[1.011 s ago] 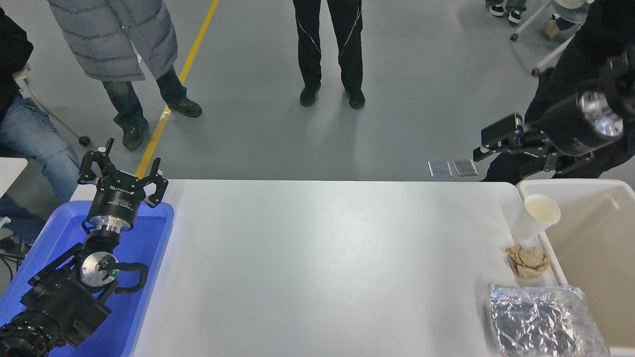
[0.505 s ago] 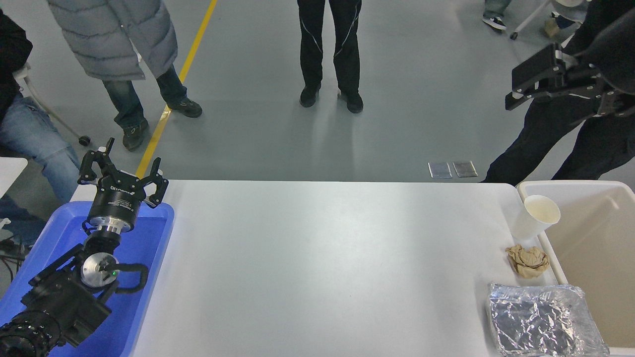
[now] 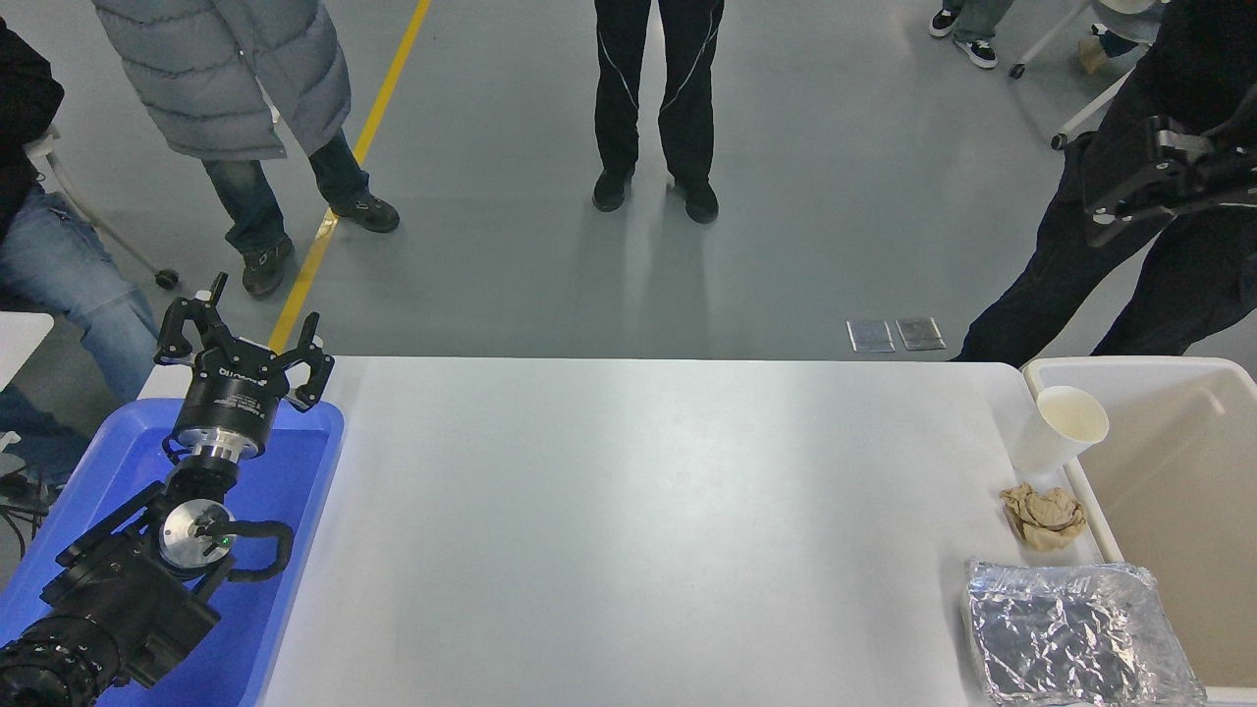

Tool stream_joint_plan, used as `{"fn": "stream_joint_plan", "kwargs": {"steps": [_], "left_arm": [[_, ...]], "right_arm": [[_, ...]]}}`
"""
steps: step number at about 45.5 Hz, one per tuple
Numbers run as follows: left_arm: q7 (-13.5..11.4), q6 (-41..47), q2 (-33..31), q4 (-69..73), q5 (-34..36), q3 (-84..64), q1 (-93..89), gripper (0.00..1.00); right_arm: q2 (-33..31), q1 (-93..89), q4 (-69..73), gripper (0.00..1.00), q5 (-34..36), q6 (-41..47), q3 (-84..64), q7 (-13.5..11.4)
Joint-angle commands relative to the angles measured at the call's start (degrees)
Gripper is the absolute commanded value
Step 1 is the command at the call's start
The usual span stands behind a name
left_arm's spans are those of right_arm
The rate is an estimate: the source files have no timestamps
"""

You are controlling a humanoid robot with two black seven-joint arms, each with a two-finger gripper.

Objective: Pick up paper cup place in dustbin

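right claw (image 3: 1129, 191) raised far above the paper cup (image 3: 1063, 430).
the cup stands upright at the desk's (image 3: 628, 511) right edge, touching the dustbin (image 3: 1129, 365) rim, below and nearer than the right claw, whose opening cannot be told; left claw (image 3: 241, 339) parked, spread.

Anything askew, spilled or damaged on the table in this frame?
Nothing is spilled. The paper cup stands upright, touching the dustbin rim. A crumpled brown paper ball and a crinkled foil tray lie nearer along the table's right edge; both look like waste.

No legible text, labels or signs
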Motion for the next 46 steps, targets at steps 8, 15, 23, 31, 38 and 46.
{"fn": "stream_joint_plan", "kwargs": {"steps": [8, 15, 23, 31, 38, 46], "left_arm": [[0.02, -0.01, 0.01, -0.01, 0.00, 0.01, 0.00, 0.98], [0.02, -0.01, 0.01, 0.08, 0.00, 0.01, 0.00, 0.98], [-0.07, -0.01, 0.01, -0.01, 0.00, 0.01, 0.00, 0.98], [-0.07, -0.01, 0.01, 0.08, 0.00, 0.01, 0.00, 0.98], [-0.07, -0.01, 0.01, -0.01, 0.00, -0.07, 0.00, 0.98], [-0.07, -0.01, -0.08, -0.01, 0.00, -0.16, 0.00, 0.98]], "right_arm": [[0.05, -5.34, 0.39, 1.00, 2.23, 0.01, 4.94, -0.39], [-0.73, -10.61, -1.45, 1.00, 2.41, 0.01, 5.38, -0.39], [-3.28, -19.22, -2.95, 1.00, 1.89, 0.01, 5.03, -0.48], [-4.95, -26.78, -2.95, 1.00, 0.74, -13.06, 4.42, -0.74], [-6.27, -33.63, -4.79, 1.00, -1.72, -27.47, 4.86, -0.74], [-7.50, -43.57, -12.08, 1.00, -1.81, -36.02, 7.22, -0.74]]}}
